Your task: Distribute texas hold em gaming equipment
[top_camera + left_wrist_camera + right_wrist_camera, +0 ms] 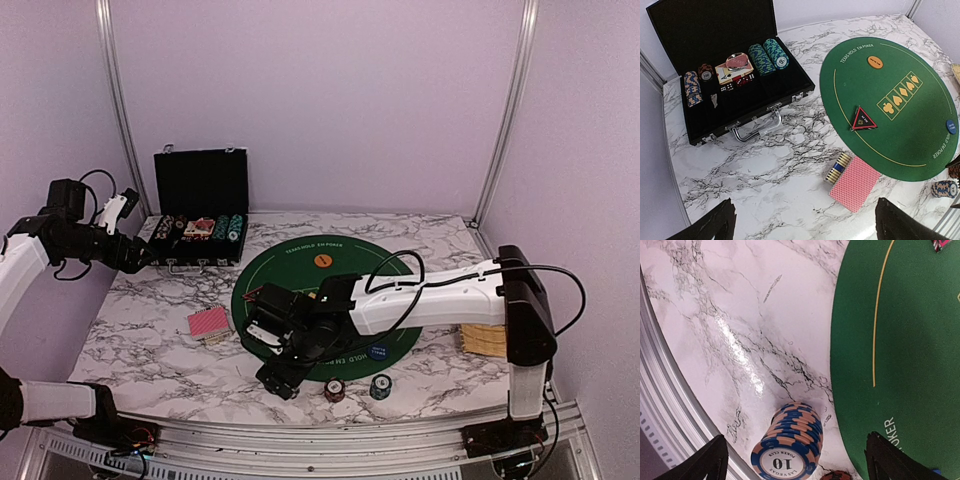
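- Currently the right gripper point(795, 437) is spread wide, with a fingertip on either side of a stack of orange-and-blue chips point(788, 442) and neither touching it.
- That stack stands on the bare marble just off the edge of the green mat point(905, 340), close to the metal rail point(660, 405) along the near edge of the table.
- I cannot tell whether the stack is being set down or picked up. Either way, the fingers should stay level and centred on it.
- For a lift-off, the gripper should rise straight up so no finger clips the stack. For a grasp, it should close low and squarely, because loose chips shear apart easily.
- A dark red chip stack point(334, 390) and a teal one point(380, 386) stand just to the right, so a sideways swing risks knocking them over.
- The left gripper point(805, 202) is also spread and holds nothing, hovering over the marble near the open black case point(740, 95).
- Red-backed cards point(855, 182) lie beside the mat with a small chip stack point(837, 167) touching them.
- On the mat lie a triangular marker point(863, 119), an orange marker point(874, 62) and a blue marker point(951, 126).
- The tabletop point(150, 350) is glossy white marble with grey veins, slippery and reflective, so chips will slide if nudged.
- Lilac walls and aluminium posts enclose the table.
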{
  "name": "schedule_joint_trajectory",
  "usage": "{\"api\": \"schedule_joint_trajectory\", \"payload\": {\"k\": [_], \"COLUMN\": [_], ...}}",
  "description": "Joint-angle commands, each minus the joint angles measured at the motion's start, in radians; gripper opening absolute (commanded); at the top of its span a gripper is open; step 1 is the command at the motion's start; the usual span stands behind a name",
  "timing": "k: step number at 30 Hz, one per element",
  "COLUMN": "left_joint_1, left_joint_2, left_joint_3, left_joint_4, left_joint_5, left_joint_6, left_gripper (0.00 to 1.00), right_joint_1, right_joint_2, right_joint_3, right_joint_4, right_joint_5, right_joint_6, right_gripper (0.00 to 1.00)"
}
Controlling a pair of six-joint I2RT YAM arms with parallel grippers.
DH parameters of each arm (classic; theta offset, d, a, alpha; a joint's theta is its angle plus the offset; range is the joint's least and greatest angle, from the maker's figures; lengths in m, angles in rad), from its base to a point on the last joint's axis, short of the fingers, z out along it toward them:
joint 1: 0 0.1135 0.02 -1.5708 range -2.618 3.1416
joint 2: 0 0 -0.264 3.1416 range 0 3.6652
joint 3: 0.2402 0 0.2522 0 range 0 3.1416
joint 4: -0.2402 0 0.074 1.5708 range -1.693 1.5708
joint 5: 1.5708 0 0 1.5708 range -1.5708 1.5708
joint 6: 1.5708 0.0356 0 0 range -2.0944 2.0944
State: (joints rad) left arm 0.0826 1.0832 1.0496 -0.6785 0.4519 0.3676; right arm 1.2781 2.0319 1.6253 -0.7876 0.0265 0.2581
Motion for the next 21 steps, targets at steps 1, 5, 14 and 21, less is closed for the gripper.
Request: {"api": "schedule_joint_trajectory", "payload": {"k": [1, 5, 14, 21], "left_joint_1": [0.004, 0.005, 0.003, 0.004], "left_joint_2": [-0.025, -0.026, -0.027, -0.026], "left_joint_3": [0.004, 0.006, 0.007, 0.007], "left_joint_4": [-0.022, -0.024, -0.024, -0.025], "left_joint_5": [0.001, 0.002, 0.003, 0.002], "left_joint_6": [0.015, 0.016, 0.019, 0.023], "left_gripper": [0.99, 0.99, 0.99, 0.99], "right_joint_1": [0.01, 0.01, 0.01, 0.01], "right_joint_2": [0.036, 0.042, 0.051, 0.045], "right_joint_3": [0.046, 0.048, 0.044, 0.044], "right_joint_4": [-0.025, -0.024, -0.016, -0.015], "right_joint_5": [-0.001, 0.001, 0.004, 0.008], "right_joint_6": [-0.006, -0.008, -0.013, -0.013], "right_gripper": [0.9, 0.83, 0.67, 0.48]}}
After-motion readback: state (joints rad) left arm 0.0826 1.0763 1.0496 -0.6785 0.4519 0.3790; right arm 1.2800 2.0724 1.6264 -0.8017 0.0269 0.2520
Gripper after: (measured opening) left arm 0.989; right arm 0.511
